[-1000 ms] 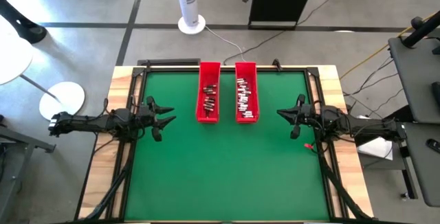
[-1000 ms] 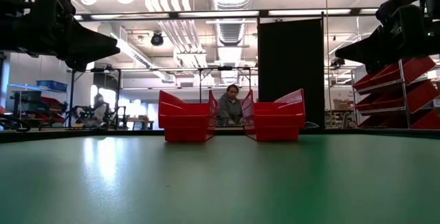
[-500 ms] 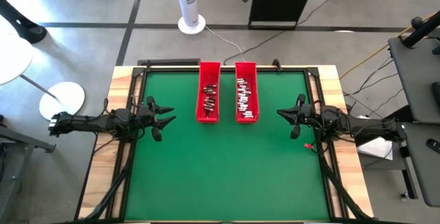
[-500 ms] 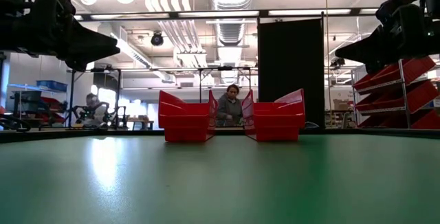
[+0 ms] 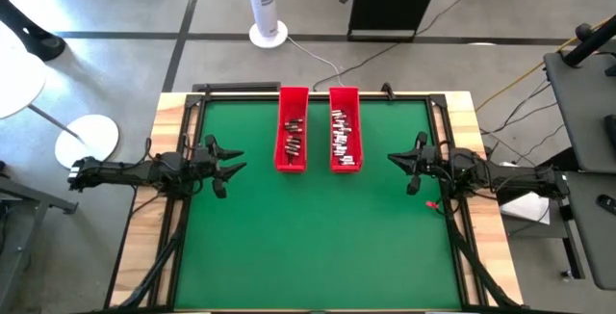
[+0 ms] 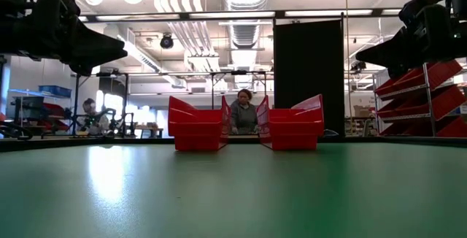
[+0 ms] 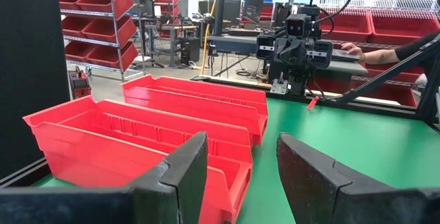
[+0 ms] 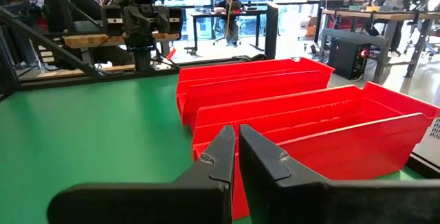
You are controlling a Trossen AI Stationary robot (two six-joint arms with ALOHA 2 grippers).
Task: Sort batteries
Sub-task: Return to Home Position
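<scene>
Small silvery and dark cylindrical batteries (image 5: 293, 141) lie inside the two long red plastic trays (image 5: 293, 93), far centre of the green bench (image 5: 308, 242). Left gripper (image 5: 235, 163) hangs at the bench's left edge, fingers spread, empty. Right gripper (image 5: 394, 160) at right edge, fingers pressed together, empty. Both well apart from the batteries.

You have a plain green table mat (image 5: 308, 247) in front of you, framed by pale wood edging (image 5: 140, 256). Both trays are bright red: the left tray (image 5: 294, 92) shows mostly dark batteries (image 5: 293, 141), the right tray (image 5: 344, 92) shows silvery-grey batteries (image 5: 344, 143). Your left gripper (image 5: 236, 162) and right gripper (image 5: 395, 159) are black, like their arms. A small red tag (image 5: 433, 204) sits by the right arm. Beyond the table you get grey floor (image 5: 115, 54), a white tower fan (image 5: 265, 1) and a black cabinet (image 5: 390, 1)
</scene>
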